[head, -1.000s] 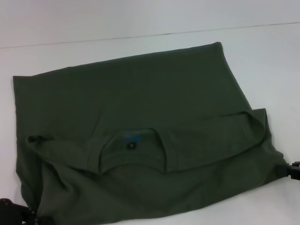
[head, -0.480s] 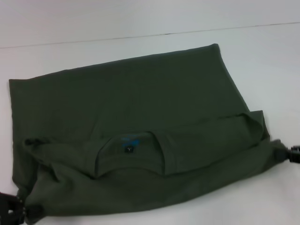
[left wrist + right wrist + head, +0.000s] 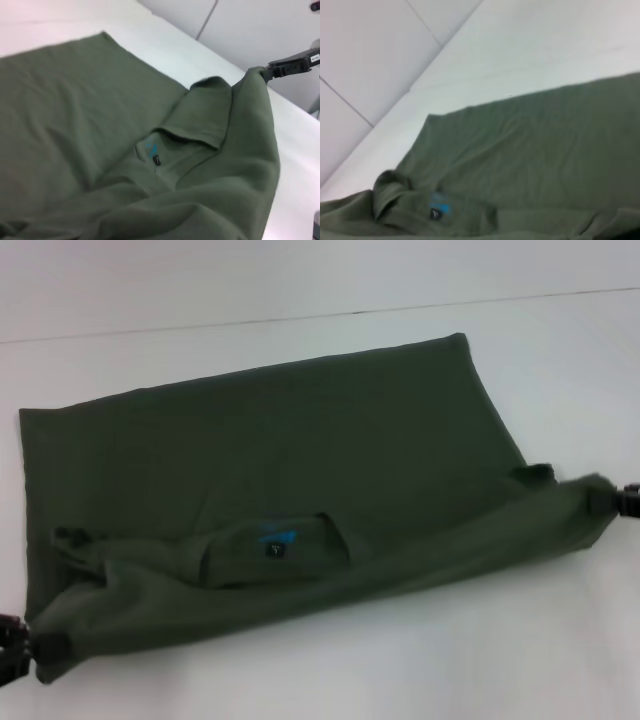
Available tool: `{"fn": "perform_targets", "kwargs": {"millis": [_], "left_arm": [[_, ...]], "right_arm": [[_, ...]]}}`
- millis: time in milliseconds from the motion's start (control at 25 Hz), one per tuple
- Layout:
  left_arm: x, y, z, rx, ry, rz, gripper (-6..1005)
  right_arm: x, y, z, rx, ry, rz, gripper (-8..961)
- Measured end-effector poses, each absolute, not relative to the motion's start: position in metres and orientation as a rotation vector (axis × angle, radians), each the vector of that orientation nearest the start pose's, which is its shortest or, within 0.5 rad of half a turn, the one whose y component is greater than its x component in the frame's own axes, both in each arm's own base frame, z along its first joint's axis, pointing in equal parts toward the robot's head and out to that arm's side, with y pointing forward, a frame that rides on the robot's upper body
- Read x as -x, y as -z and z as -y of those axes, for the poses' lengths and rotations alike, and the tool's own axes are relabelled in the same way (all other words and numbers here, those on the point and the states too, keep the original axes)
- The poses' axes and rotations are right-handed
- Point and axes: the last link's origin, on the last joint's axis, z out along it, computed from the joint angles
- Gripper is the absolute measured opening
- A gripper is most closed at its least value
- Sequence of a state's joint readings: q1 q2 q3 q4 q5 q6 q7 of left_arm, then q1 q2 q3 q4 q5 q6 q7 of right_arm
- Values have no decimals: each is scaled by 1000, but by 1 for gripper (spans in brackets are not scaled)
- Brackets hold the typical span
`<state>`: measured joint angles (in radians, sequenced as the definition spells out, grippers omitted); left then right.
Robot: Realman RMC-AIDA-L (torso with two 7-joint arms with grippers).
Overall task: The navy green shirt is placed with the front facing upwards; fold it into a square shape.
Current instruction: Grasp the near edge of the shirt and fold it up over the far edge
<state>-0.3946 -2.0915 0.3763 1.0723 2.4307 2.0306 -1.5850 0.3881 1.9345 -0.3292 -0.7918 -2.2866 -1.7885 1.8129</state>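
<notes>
A: Item one, far left?
B: Left gripper (image 3: pixel 12 645), black, at the near left edge of the head view; clamped on the near left corner of the shirt, cloth bunched at its tip

A: Item two?
B: Large dark olive-green cotton T-shirt (image 3: pixel 280 450), spread on the white table (image 3: pixel 400 660). Far part lies flat; near edge is lifted and drawn taut between the two grippers, folding over toward the far side. Collar (image 3: pixel 275 545) with small blue print inside sits just past that raised fold, left of centre. A sleeve end (image 3: pixel 535 473) curls up near the right side

A: Item three?
B: Right gripper (image 3: pixel 625 500), black, at the right edge; closed on the near right corner, fabric gathered to a point there. It shows in the left wrist view too (image 3: pixel 287 65), pinching the raised cloth
</notes>
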Motion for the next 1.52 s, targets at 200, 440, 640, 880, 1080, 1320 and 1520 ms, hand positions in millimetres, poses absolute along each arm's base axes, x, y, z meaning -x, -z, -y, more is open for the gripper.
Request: {"fn": "perform_targets", "kwargs": {"millis": [200,440,640,880,1080,1320,1520], "left_arm": [[305,-86,-245,2791,429,915,44],[304,-98,-243,2750,439,882,45],[306,-104,-240,2722,446,870,45],[308,-106,-237,2712,446,868,45],[310,-109,-235,2700,446,858,45],[312,-113,-234,2684,441,853,45],[310,-116,-240,2683,440,836,42]], "right_arm": [[-339,-116,-278,2417,-651,-1272,75],[-329,-127,-277,2442,-707,-1203,76],[-327,-131,-272,2435,-747,-1178,76],[-329,-129,-267,2433,-758,-1188,76],[-330,-127,-264,2440,-767,-1184,75],[-327,-126,-266,2448,-771,-1187,75],[-322,-126,-276,2441,-776,-1186,75]]}}
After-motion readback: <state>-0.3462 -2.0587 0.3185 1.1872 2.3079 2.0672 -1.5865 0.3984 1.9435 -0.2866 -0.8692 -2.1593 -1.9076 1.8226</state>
